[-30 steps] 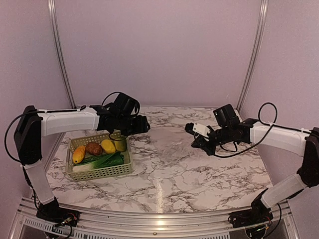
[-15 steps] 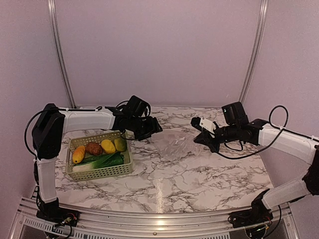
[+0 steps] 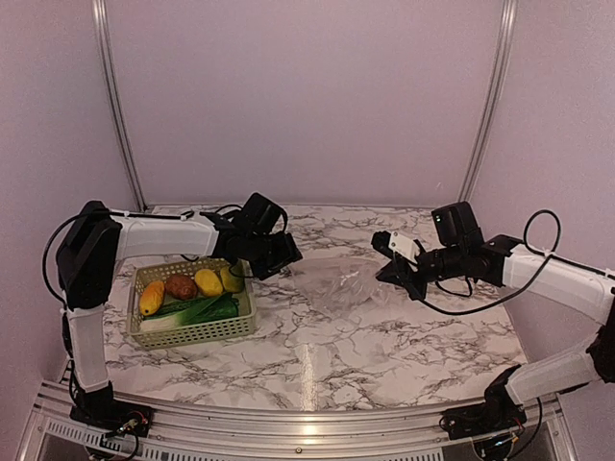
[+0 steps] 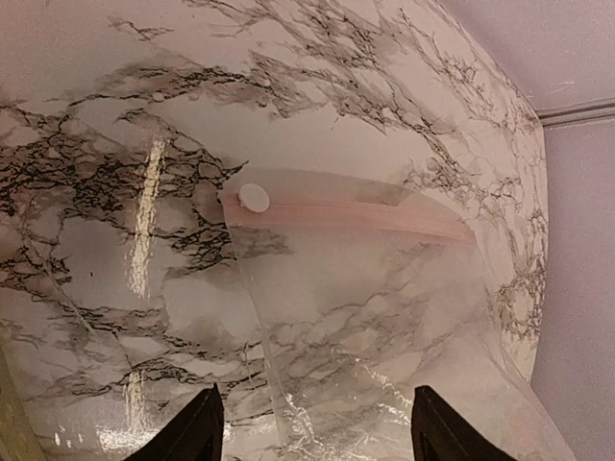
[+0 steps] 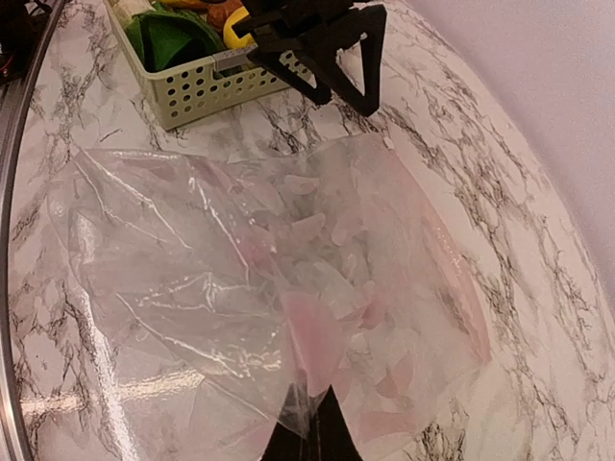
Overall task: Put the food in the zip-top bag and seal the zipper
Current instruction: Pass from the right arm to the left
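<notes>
The zip-top bag [image 3: 336, 284] lies crumpled and clear on the marble between the arms. My right gripper [image 5: 324, 423] is shut on one edge of the bag [image 5: 269, 279], seen from above at the bag's right side [image 3: 383, 273]. The pink zipper [image 4: 370, 217] with its white slider [image 4: 254, 197] runs across the left wrist view. My left gripper [image 4: 313, 434] hovers open over the bag's left part, empty; from above it [image 3: 282, 255] sits between basket and bag. The food [image 3: 192, 296] lies in the green basket [image 3: 197, 332]: yellow fruits, brown lump, orange piece, cucumber, leek.
The basket [image 5: 207, 88] stands at the left, just behind the left gripper's fingers [image 5: 357, 62] in the right wrist view. Pink walls close the back and sides. A metal rail runs along the table's near edge [image 3: 307, 413].
My left gripper swung from above the basket rightward to the bag's edge, then eased back slightly. The right gripper shifted only slightly with the bag, which now shows spread on the marble.
</notes>
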Controlling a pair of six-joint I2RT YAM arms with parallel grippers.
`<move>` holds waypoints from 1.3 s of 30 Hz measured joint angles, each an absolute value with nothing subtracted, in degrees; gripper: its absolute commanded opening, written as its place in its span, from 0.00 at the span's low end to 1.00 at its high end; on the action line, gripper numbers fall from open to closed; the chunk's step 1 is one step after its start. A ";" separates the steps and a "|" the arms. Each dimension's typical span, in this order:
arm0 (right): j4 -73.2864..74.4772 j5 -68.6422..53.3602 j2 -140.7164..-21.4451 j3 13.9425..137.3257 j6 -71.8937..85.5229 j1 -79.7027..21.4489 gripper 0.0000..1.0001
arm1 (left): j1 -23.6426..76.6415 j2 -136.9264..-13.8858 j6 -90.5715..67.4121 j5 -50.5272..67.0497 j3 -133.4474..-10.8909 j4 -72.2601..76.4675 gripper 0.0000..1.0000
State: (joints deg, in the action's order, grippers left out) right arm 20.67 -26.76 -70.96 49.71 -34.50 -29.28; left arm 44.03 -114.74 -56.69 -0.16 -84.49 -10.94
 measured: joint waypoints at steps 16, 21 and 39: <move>20.80 -29.17 -68.18 49.19 -33.82 -29.28 0.00 | 45.39 -120.36 -66.43 3.09 -85.89 -7.92 0.62; 20.95 -30.22 -68.05 47.90 -33.85 -29.28 0.00 | 45.23 -122.17 -68.66 4.93 -86.70 -3.77 0.36; 30.83 -33.52 -70.78 52.56 -35.03 -28.58 0.54 | 44.51 -107.59 -38.37 5.04 -76.73 15.35 0.00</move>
State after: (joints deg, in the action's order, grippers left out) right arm 30.83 -33.52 -70.78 52.56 -35.03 -28.58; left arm 44.51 -107.59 -38.37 5.04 -76.73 15.35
